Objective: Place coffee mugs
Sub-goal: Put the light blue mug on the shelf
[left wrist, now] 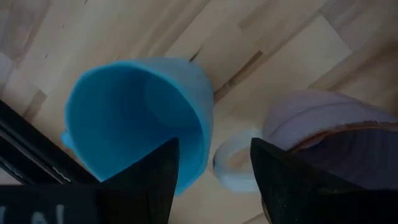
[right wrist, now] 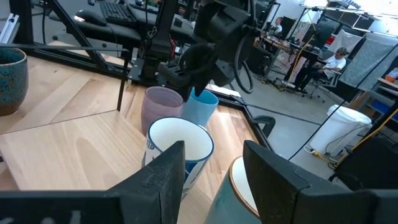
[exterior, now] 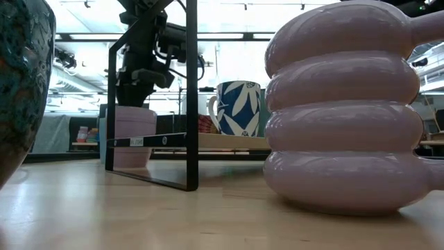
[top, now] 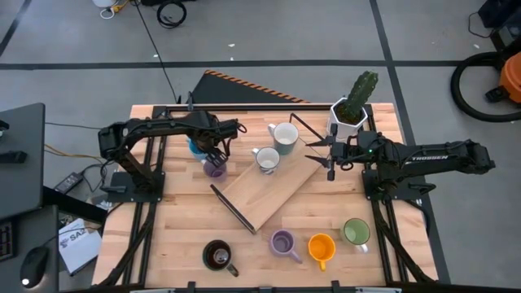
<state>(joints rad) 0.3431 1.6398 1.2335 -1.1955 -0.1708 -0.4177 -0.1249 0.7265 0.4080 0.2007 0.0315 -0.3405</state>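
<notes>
My left gripper [top: 216, 155] [left wrist: 214, 180] is open and hovers low over a plain lilac mug [top: 214, 168] [left wrist: 323, 121] and a bright blue mug [top: 195, 146] [left wrist: 134, 118]. Its fingers stand either side of the lilac mug's pale handle [left wrist: 233, 165]; I see no touch. My right gripper [top: 314, 153] [right wrist: 214, 174] is open, level above the table, facing a white blue-leaf mug [top: 266, 160] [right wrist: 177, 146] and a pale grey mug [top: 285, 137]. Along the near edge stand a dark mug [top: 218, 256], a ribbed lilac mug [top: 282, 242] [exterior: 347, 111], an orange mug [top: 321, 248] and a green mug [top: 356, 233].
A wooden board with a black metal frame [top: 260, 194] [exterior: 191, 97] lies slanted mid-table, and the white mug stands at its far edge. A white hexagonal cactus pot [top: 348, 118] stands at the far right, close behind my right arm. Bare wood shows on the near left.
</notes>
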